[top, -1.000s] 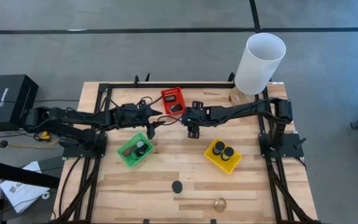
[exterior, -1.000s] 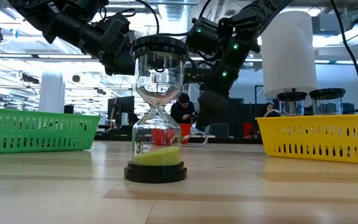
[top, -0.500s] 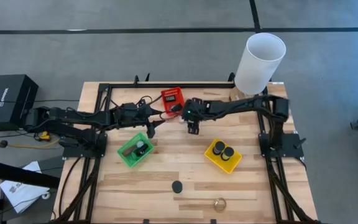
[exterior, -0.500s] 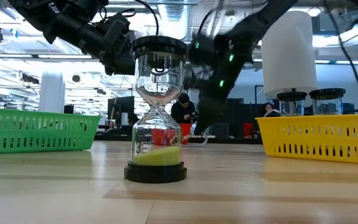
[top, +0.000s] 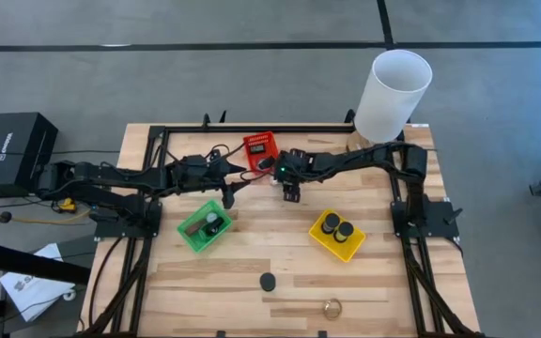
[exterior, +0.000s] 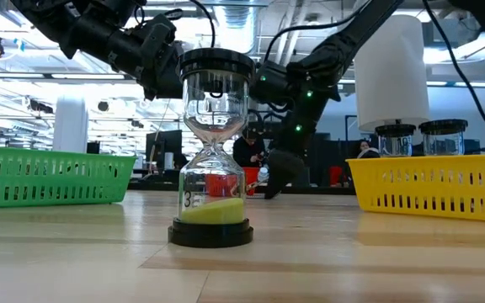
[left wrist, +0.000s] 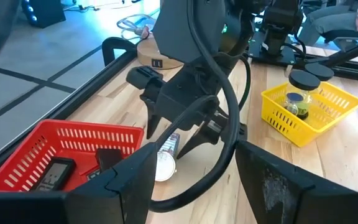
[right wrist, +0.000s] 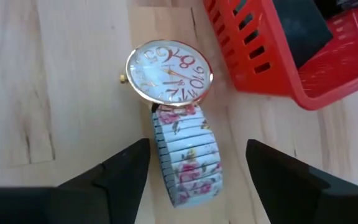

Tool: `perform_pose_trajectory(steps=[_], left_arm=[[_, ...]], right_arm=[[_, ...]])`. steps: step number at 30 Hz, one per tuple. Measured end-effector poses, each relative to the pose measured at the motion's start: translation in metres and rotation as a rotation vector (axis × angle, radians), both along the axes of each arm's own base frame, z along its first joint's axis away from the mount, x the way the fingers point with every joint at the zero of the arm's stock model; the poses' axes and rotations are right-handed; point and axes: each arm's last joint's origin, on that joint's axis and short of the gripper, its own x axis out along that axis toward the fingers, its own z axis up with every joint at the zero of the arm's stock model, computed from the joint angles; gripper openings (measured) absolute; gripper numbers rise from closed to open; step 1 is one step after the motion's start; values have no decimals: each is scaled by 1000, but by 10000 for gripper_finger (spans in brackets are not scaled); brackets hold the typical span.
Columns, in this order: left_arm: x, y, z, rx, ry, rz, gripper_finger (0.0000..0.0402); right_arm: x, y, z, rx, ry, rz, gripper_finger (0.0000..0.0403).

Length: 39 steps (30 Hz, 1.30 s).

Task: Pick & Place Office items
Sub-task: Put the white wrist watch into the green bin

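Hovering over a wristwatch [right wrist: 178, 118] with jaws spread wide, the right gripper [top: 291, 192] has nothing in its grip.

Going left to right in the high view: the left gripper [top: 227, 192] hangs above the green basket [top: 193, 235], fingers partly apart, and I honestly can't tell if it's holding anything. Next comes the red basket [top: 256, 143] at the back of the table [top: 252, 300], then the right gripper just beside its corner. In the right wrist view the watch lies flat on the wood, just beside the red basket; the round white dial with its gold rim points away from the gripper, and the floral band runs lengthwise back between the two fingers [right wrist: 120, 171], so its long axis lines up with the gap. Farther right sits the yellow basket [top: 319, 240].
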Motion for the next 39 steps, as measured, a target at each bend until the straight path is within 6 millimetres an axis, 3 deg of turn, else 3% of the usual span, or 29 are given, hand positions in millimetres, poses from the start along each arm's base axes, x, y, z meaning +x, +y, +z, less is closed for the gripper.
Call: perform_pose_trajectory(steps=[5, 14, 20, 25, 31, 39], left_arm=[[0, 0, 1, 3, -6, 0, 213], [0, 0, 1, 3, -8, 0, 213], [0, 0, 1, 3, -8, -1, 213], [1, 0, 1, 3, -15, -1, 213], [1, 0, 2, 2, -16, 2, 213], [1, 0, 3, -73, -55, 28, 213]], right_arm=[[-2, -2, -1, 15, 10, -2, 219], [1, 7, -2, 44, 9, 35, 75], [2, 29, 8, -16, 22, 47, 66], [-6, 56, 38, -132, 30, 53, 75], [-26, 87, 89, -280, -29, 26, 74], [-65, 106, 155, -289, -229, -56, 69]])
